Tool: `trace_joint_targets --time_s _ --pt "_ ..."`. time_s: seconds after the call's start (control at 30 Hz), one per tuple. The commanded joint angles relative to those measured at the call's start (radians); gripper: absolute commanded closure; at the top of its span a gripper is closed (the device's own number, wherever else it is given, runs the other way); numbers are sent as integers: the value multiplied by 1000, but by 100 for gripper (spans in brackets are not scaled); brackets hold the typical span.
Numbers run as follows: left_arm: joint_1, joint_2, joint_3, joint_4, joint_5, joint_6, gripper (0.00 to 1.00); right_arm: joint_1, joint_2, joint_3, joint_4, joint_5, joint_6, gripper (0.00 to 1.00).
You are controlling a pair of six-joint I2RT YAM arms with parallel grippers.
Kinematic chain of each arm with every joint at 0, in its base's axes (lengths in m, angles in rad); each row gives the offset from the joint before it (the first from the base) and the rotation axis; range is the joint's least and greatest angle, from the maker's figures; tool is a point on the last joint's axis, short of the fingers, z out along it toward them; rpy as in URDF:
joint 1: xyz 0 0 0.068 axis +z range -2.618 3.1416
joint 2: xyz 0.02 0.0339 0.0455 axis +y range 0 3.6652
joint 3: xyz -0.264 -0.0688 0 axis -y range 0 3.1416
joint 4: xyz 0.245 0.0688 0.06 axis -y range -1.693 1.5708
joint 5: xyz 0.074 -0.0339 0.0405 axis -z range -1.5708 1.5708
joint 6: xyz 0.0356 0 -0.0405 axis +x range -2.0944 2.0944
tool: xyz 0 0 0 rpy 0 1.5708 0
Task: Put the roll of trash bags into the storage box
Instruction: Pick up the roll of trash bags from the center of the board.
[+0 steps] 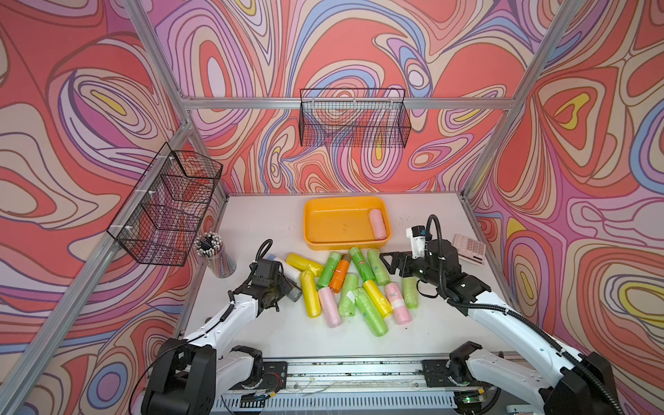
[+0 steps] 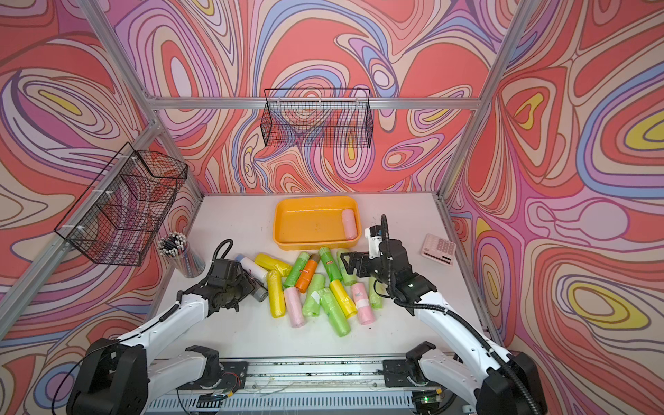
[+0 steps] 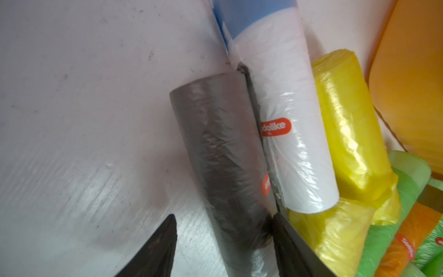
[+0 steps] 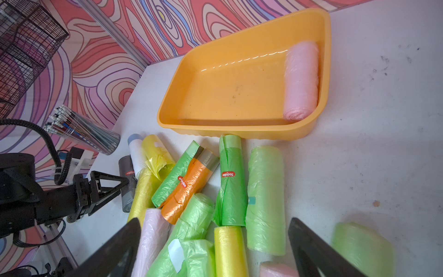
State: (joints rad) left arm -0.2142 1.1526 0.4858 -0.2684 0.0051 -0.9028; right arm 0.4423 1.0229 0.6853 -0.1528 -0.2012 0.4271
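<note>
- The box [image 1: 334, 222] sits at 12 o'clock on the table [image 1: 251, 323]; one pink roll [image 1: 378, 223] already lies inside, against its 3 o'clock wall.
- The rest of the box floor is bare, so by this showing the task is only just begun.
- The pile [image 1: 345, 287] of many rolls lies on the table just at 6 o'clock of the box, none of them lifted.
- The left gripper [image 3: 223, 215] is down at the pile's 9 o'clock edge, its jaws partly apart and straddling the grey roll [image 3: 215, 144]. One finger touches it beside the white roll [image 3: 287, 120], the other stands clear, so nothing is gripped yet.
- The right gripper [image 4: 213, 219] hangs over the pile's 3 o'clock side, jaws wide, holding nothing.
- Left to do: grip the grey roll, lift it, carry it toward 12 o'clock and release it in the box.
</note>
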Motion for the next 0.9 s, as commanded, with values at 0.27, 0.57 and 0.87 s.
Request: trace_joint_targets --time_s 0.27,0.57,0.87 --pt "24 79 2 45 5 -9 36 5 -6 3 -21 9 -7 2" --pt "27 130 -4 73 -12 11 41 4 -1 5 -15 1 -5 2" --pt "27 177 5 100 -7 47 57 6 12 16 -12 -36 -4 2"
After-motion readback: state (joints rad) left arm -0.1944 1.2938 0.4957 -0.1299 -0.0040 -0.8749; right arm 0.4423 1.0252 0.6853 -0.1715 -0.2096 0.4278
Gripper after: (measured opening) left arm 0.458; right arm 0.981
